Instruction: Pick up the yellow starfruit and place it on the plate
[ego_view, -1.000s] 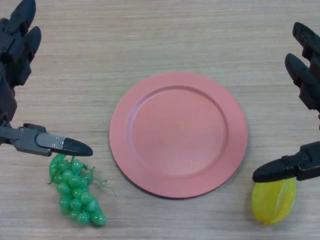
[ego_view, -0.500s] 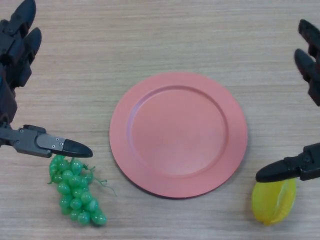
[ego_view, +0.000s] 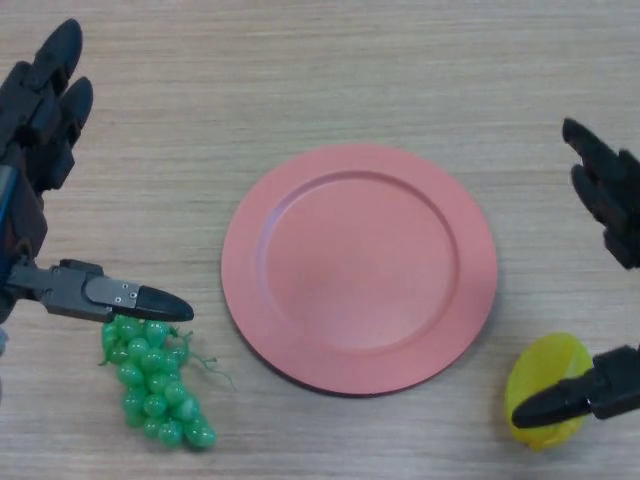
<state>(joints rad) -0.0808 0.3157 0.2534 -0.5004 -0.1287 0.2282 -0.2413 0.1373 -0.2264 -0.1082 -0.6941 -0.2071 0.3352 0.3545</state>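
the table (ego_view: 330, 70) was pale wood-grain laminate with fine horizontal streaks. on it sat a round, matte salmon-pink plate (ego_view: 300, 180) with a broad flat rim and a shallow well, bare of food. the yellow starfruit (ego_view: 545, 365) was glossy and waxy, a plump ribbed oval, its ridges only faintly readable.

the right hand (ego_view: 610, 210), black and blocky, was spread wide: its two thick fingers (ego_view: 592, 165) reached out above the fruit, and its thumb (ego_view: 560, 402) hovered over the starfruit's lower part, well clear of its skin. the starfruit sat below the thumb and well apart from the fingers, so the hand was not closed round it. the fruit rested on the table just off the plate's lower right rim, on the right hand's inner side.

the left hand (ego_view: 35, 130) was also wide, fingers straight, its thumb (ego_view: 135, 298) hovering over the top of a bunch of shiny green plastic grapes (ego_view: 155, 385).
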